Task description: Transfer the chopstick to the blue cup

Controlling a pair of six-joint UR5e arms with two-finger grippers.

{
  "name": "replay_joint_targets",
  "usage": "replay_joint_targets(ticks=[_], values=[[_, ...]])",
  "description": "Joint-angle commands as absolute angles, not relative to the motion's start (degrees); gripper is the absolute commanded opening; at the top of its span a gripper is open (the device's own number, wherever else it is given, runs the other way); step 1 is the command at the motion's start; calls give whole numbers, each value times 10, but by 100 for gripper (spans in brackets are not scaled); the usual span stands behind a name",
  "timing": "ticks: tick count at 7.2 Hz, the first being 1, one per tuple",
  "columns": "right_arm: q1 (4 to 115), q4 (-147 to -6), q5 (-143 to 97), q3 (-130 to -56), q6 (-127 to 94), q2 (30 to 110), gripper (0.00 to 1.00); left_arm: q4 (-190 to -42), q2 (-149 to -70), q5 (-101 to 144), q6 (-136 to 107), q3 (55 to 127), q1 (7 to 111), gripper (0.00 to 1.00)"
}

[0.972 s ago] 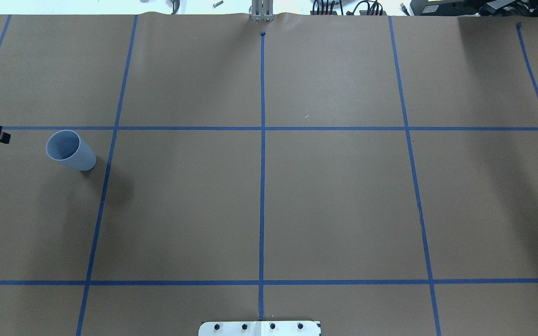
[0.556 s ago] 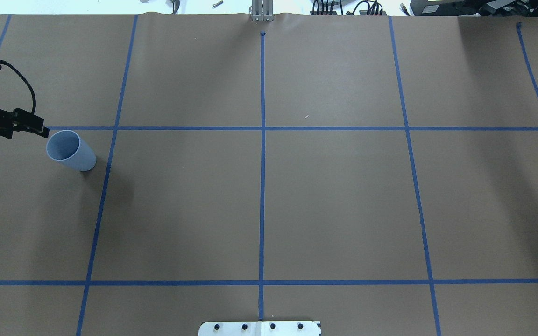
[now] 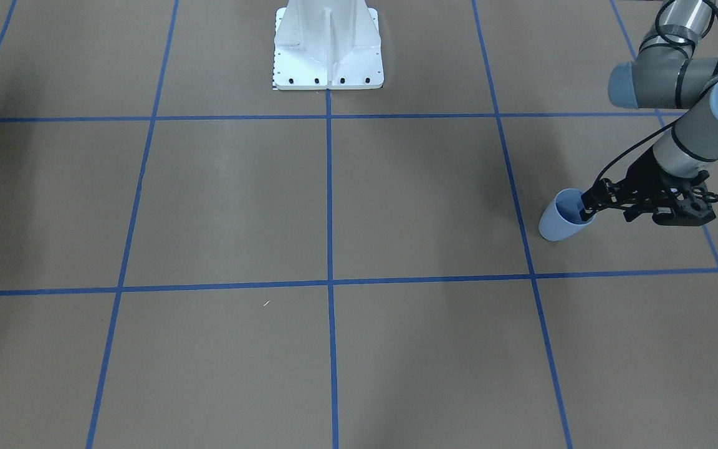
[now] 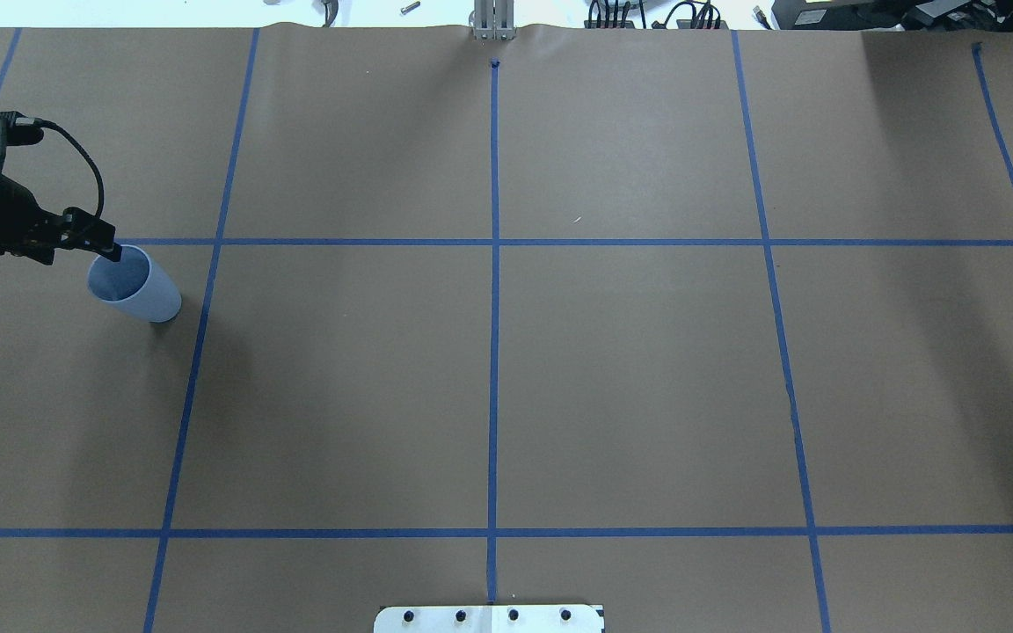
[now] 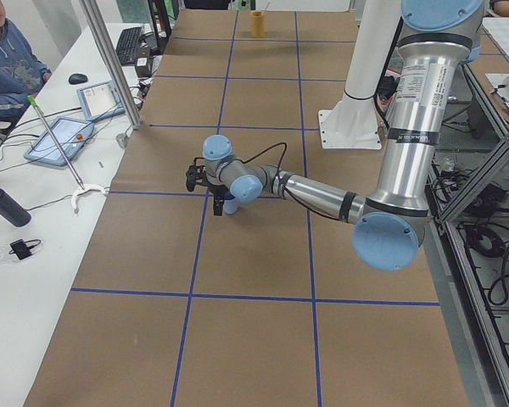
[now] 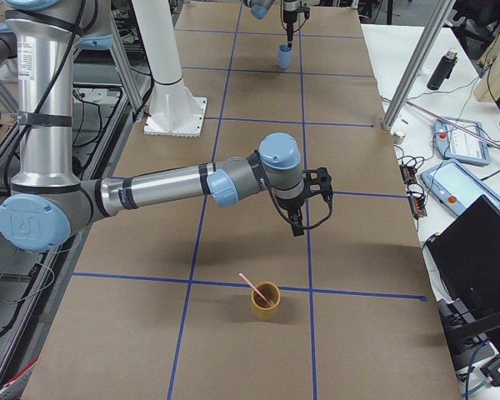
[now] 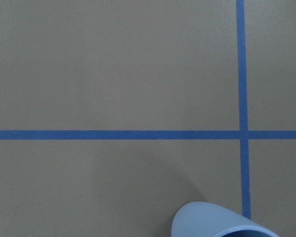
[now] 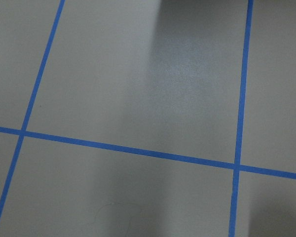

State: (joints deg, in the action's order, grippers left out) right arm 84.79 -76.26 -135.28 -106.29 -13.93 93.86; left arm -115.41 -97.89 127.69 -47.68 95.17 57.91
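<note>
Spread wide apart, the fingers (image 3: 586, 209) of the left gripper (image 4: 109, 252) are showing a wide gap and are carrying nothing. The gripper is pointing down and hanging at the rim of the blue cup (image 4: 139, 288), on the side of the rim toward the table's left end; contact cannot be confirmed. The cup is standing upright, mouth up, on the brown table (image 4: 339, 396), near a crossing of blue tape lines (image 4: 218, 242). The left arm is reaching in from the table's left edge.

The right gripper (image 6: 297, 225) is appearing only in the right-end view, so the spread of its fingers cannot be told. It is pointing down, hanging clear above the table, well apart from the blue cup.

The chopstick (image 6: 252, 287) is sitting in an orange cup (image 6: 265, 304) near the table's right end, close to the right gripper on the side toward that end. Its long axis is leaning: the lower end is resting inside the cup, and the upper end is sticking out, pointing up and toward the robot's side.
</note>
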Motion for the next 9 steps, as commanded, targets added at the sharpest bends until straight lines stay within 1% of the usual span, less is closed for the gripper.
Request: replay_joint_targets(ticks=[1,2,3,4,6,8,9], values=[[847,-762,-1353,-1063,-141,939,100,-1155,-977,1274,-479,953,563,85],[847,-759,-1353,-1063,-141,939,100,-1155,-974,1267,-477,951,559,60],[847,-759,-1354,-1063,-141,939,100,-1154,-973,1265,-483,955,559,15],[846,-759,-1354,-1063,-141,939,100,-1154,-974,1266,-492,955,559,0],[845,-759,-1354,-1062,-141,940,100,-1154,-974,1268,-500,961,557,0],[843,-759,-1354,-1062,-141,939,100,-1151,-990,1272,-607,1010,550,0],[842,-759,-1354,-1062,-141,939,100,-1132,-1044,1271,-671,1011,529,0]])
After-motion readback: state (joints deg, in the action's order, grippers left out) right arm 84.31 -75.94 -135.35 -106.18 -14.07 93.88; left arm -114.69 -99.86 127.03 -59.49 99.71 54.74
